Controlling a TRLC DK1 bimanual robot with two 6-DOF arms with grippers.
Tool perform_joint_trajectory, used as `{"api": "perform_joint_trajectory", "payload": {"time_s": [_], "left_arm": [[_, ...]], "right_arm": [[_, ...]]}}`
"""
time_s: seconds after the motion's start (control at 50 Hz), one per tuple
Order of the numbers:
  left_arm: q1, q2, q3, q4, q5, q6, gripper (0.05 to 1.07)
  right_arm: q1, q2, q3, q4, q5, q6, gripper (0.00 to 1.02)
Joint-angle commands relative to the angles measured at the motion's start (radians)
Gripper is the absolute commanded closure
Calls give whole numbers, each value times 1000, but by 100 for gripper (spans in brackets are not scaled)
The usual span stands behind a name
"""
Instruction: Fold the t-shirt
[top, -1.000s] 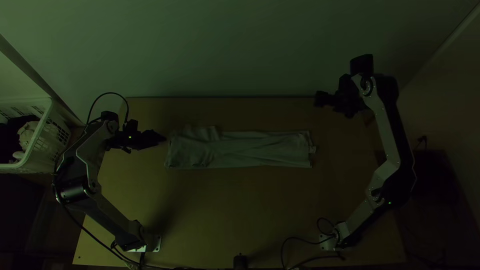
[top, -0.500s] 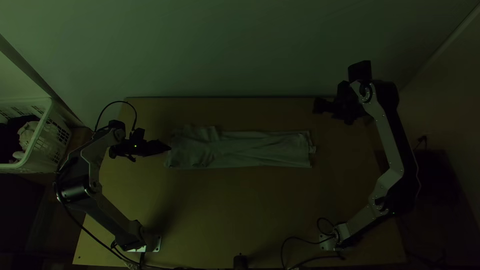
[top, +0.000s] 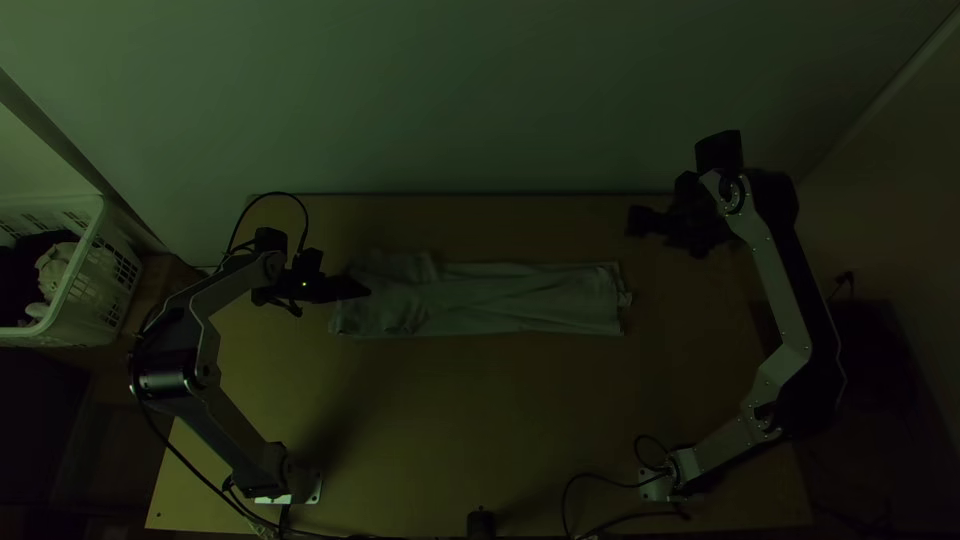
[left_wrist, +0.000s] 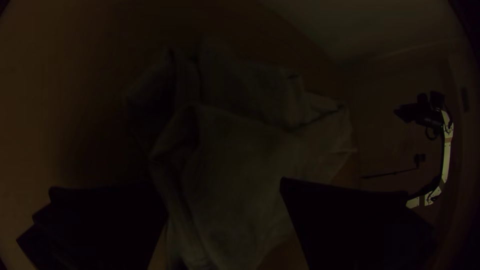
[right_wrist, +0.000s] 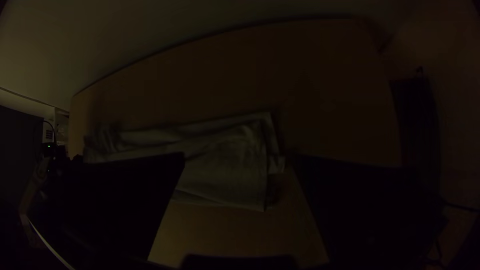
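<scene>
The pale t-shirt (top: 520, 298) lies as a long narrow strip across the table, bunched at its left end. Over that bunched end is my left gripper (top: 366, 289). In the left wrist view, the left gripper (left_wrist: 224, 187) stands open, with wrinkled cloth (left_wrist: 245, 150) beyond and between its fingers. My right gripper (top: 634, 221) is at the table's far right part, past the shirt's right end. The right wrist view has the right gripper (right_wrist: 239, 162) open, and the shirt (right_wrist: 225, 160) lies below it, apart from it.
A white basket (top: 92, 270) holding clothes stands left of the table (top: 480, 410). A pale wall (top: 480, 100) rises behind the far edge. Cables (top: 590, 478) lie near the right arm's base, and a small dark object (top: 481, 524) stands at the near edge.
My left gripper has moved right, from beside the shirt's left end to over it. The right arm has come slightly nearer the table's near edge. The shirt lies as before.
</scene>
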Motion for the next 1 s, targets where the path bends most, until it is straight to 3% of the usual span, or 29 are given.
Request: {"api": "perform_joint_trajectory", "payload": {"time_s": [0.0,0.42,0.48,0.68,0.98], "left_arm": [[-59,56,-27,2,-50,-71,10],[-250,59,-18,26,-206,-281,12],[-269,57,-19,45,-242,-306,25],[-289,33,-18,52,-314,-327,103],[-173,-18,19,-11,-366,-298,104]], "right_arm": [[5,-54,-35,1,-3,21,3],[-8,-84,-113,22,-3,7,3],[-9,-87,-125,27,-3,4,3],[-20,-98,-166,45,-3,-12,3],[-40,-135,-274,136,-5,-58,3]]}}
